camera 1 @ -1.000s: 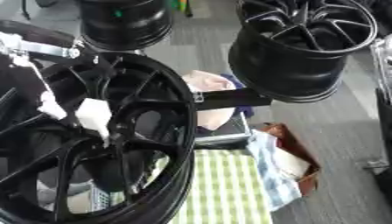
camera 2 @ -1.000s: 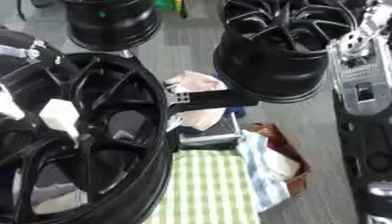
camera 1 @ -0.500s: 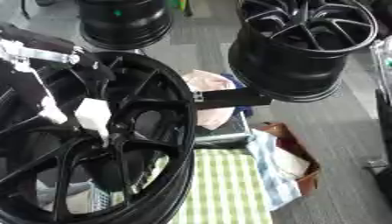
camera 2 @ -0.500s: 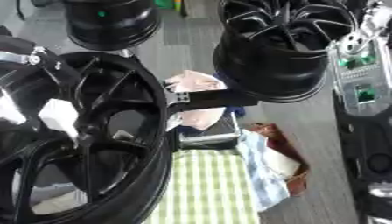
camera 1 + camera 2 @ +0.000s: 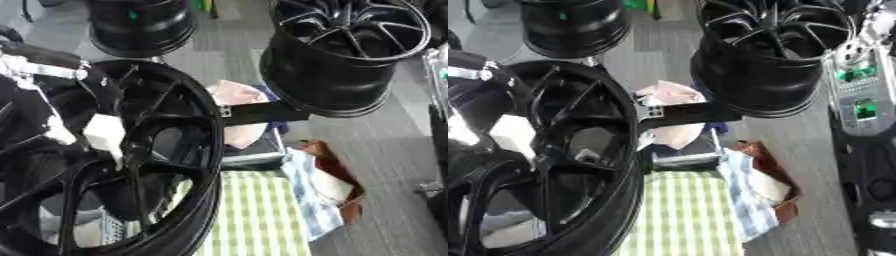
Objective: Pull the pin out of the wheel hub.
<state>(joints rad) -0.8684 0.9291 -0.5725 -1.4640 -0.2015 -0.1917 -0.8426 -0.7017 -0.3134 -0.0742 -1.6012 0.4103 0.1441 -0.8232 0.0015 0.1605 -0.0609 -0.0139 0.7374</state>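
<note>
The large black wheel hub (image 5: 131, 165) fills the lower left of both views, its spokes fanning out from a centre that lies near the left edge. The robot's left arm comes in from the upper left, and its left hand (image 5: 39, 102) sits over the hub's upper-left spokes, black against black; whether its fingers are straight or curled cannot be made out. Just to the right of that hand and slightly below it, a pale white block-shaped piece (image 5: 103, 135) lies against a spoke, narrowing downward to a thin end near the spoke junction. Whether this is the pin, and whether the hand touches it, cannot be told.

Of the right arm, the right eye view shows only a silver and black forearm with green-lit panels (image 5: 857, 90) down the right edge; the right hand itself appears in neither view.

Well to the right of the left hand and above it, a second black wheel (image 5: 346, 50) is held up above the grey floor with its open spoked face turned up. Above the left hand, a third black wheel (image 5: 140, 25) stands at the top edge. To the lower right of the hand, beside the hub's rim, lies a green-and-white checked cloth (image 5: 249, 215), with a brown bag (image 5: 337, 180) just beyond it.
</note>
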